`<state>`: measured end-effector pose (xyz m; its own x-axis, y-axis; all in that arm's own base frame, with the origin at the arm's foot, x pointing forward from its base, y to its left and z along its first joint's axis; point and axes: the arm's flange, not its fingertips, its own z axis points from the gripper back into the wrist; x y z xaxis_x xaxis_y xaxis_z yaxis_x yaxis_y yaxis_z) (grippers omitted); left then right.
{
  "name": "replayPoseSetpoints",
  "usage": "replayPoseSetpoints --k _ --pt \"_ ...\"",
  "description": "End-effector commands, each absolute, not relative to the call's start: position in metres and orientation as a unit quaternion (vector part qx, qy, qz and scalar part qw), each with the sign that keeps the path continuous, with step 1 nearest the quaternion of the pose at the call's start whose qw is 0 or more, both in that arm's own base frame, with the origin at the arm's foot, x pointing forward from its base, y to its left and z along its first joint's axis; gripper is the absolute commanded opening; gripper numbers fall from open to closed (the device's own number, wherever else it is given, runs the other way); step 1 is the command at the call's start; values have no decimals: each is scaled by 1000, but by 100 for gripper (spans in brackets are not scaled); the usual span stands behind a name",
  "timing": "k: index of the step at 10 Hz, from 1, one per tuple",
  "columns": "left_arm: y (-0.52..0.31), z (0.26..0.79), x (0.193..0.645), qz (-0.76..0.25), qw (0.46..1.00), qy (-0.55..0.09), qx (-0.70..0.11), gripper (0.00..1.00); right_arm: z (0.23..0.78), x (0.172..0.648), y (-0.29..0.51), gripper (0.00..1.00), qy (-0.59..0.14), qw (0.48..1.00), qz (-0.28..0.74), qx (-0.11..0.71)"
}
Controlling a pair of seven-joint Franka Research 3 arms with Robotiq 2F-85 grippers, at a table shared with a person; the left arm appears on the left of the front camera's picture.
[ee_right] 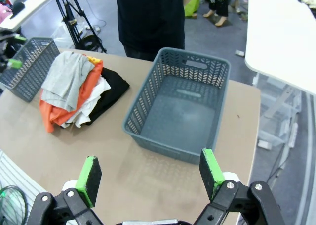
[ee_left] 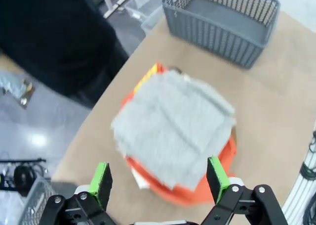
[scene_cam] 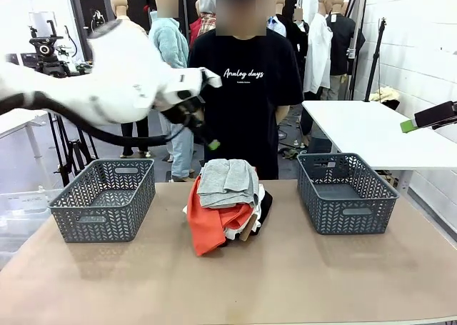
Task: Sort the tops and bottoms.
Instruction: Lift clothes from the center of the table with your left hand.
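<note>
While the left gripper [ee_left: 159, 179] is hanging wide open with nothing between its green pads [ee_left: 101, 181], the pile of clothes [scene_cam: 227, 207] is lying straight below it: a grey garment [ee_left: 173, 123] is sitting on top, and the orange-red top [ee_left: 190, 194] is spilling out underneath. Beyond the pile, a grey basket [ee_left: 217, 37] is standing on the table [ee_left: 276, 111]. Over on the other side, the right gripper [ee_right: 150, 174] is gaping just as wide, holding nothing, with the second basket [ee_right: 148, 104] lying ahead of it; farther off to its left the black bottoms [ee_right: 112, 86] and a white top [ee_right: 94, 100] are peeking from the heap.
</note>
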<state>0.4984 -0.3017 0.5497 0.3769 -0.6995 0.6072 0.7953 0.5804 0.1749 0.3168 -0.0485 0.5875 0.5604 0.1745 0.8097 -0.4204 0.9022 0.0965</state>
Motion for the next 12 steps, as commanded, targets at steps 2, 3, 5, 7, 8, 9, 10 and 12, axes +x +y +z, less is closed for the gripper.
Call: replayPoseSetpoints --k 2,3,5,7,8,9,10,12 --pt "-335 528 564 -381 881 -273 -60 100 587 317 -49 100 -437 871 171 147" --pt "-347 519 579 -364 895 -250 -55 100 587 317 -49 100 -437 871 171 147" --pt "-355 514 587 -337 915 -219 -27 100 587 317 -49 100 -437 871 171 147" --pt "-361 518 576 -393 890 -225 -60 100 587 317 -49 100 -437 871 171 147" --pt "-340 499 588 -340 913 -223 -27 100 587 317 -49 100 -437 871 171 147" --pt "-340 499 588 -340 913 -223 -27 100 587 317 -49 100 -437 871 171 147" --pt "-358 509 579 -354 908 -220 -34 100 587 317 -49 100 -437 871 171 147" --pt "-368 497 570 -312 925 -217 -19 100 587 317 -49 100 -437 871 171 147"
